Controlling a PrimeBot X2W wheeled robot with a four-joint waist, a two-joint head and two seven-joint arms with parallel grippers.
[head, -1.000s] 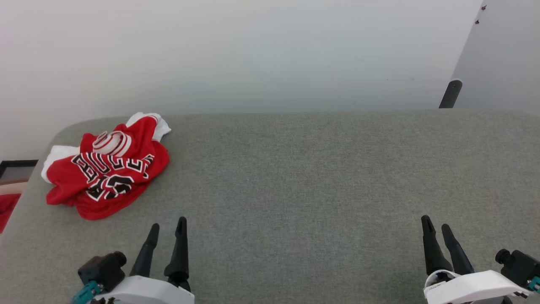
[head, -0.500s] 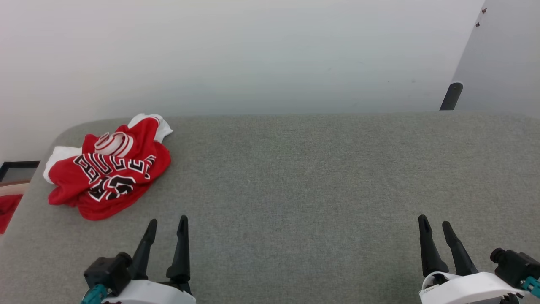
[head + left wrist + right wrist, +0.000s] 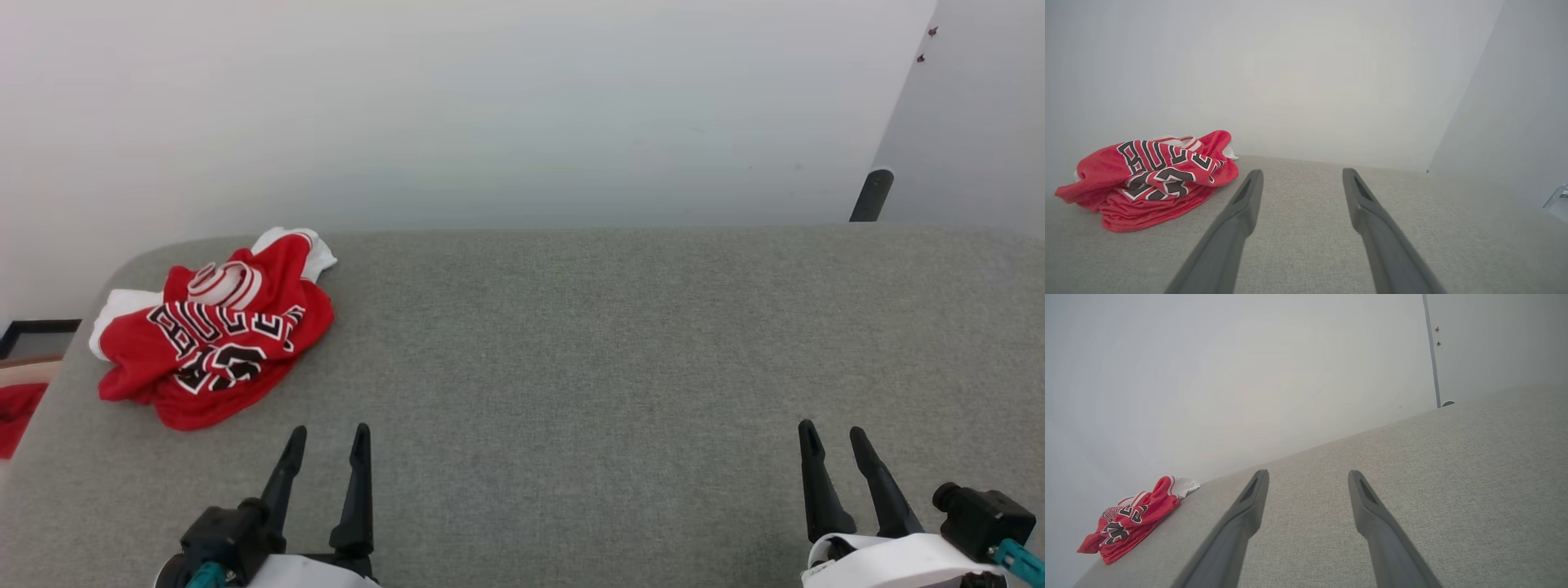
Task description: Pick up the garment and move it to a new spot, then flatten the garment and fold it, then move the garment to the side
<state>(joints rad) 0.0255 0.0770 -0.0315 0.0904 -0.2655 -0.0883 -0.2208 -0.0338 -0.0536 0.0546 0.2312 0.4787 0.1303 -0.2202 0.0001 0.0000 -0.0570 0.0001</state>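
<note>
- Jersey [image 3: 214, 343] first: it's crumpled in a heap at the far-left of the table [image 3: 571, 343], right by the rounded corner and close to the back edge. It lies apart from both grippers.
- It's red, with bits of white sleeve poking out at the back and the left side. A loop of red-white striped trim is curled up on top.
- Black lettering with white edges is bunched across the folds, so you only get part of the word and part of the number under it.
- Left gripper [image 3: 330, 430] sits low at the near-left, fingers spread wide and holding nothing. It's in front of the jersey and a bit to its right, with a strip of bare table between them.
- From the left wrist view, the jersey lies off to the left of the two fingers, not lined up between them.
- Right gripper [image 3: 832, 429] is at the near-right, also spread wide and empty-handed, well apart from the jersey.
- Table top is plain gray fabric.
- Wall [image 3: 490, 106] behind is pale and plain, and a dark post [image 3: 871, 194] pokes up behind the far-right edge of the table.
- Off the table's left edge, lower down, there's a patch of red cloth [image 3: 16, 408]. Can't tell what it is.
</note>
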